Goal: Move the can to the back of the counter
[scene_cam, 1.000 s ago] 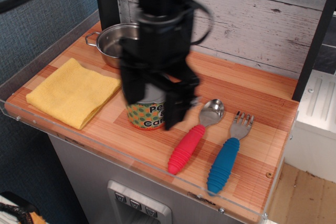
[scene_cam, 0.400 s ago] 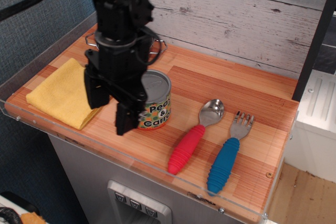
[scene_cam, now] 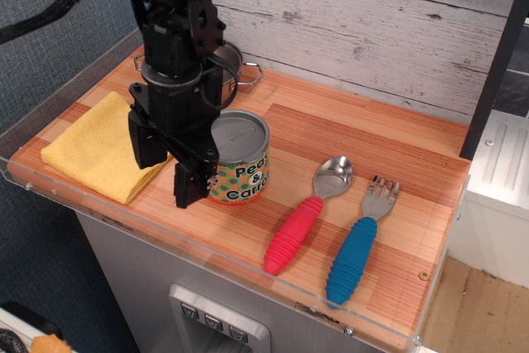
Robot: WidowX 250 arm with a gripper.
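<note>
The can (scene_cam: 241, 159) stands upright near the front of the wood-plank counter (scene_cam: 364, 138), grey lid up, yellow dotted label facing front. My black gripper (scene_cam: 164, 167) hangs just left of the can, fingers pointing down and spread apart, empty. Its right finger (scene_cam: 187, 181) is close beside the can's left side; I cannot tell whether it touches. The left finger (scene_cam: 140, 140) is over the edge of the yellow cloth.
A folded yellow cloth (scene_cam: 92, 146) lies at the left. A steel two-handled pot (scene_cam: 230, 64) stands at the back left, mostly behind the arm. A red-handled spoon (scene_cam: 304, 219) and a blue-handled fork (scene_cam: 359, 245) lie right of the can. A clear rim (scene_cam: 248, 264) edges the front.
The gripper has moved left, from over the can to beside its left side, uncovering the can's lid. The can has stayed in place.
</note>
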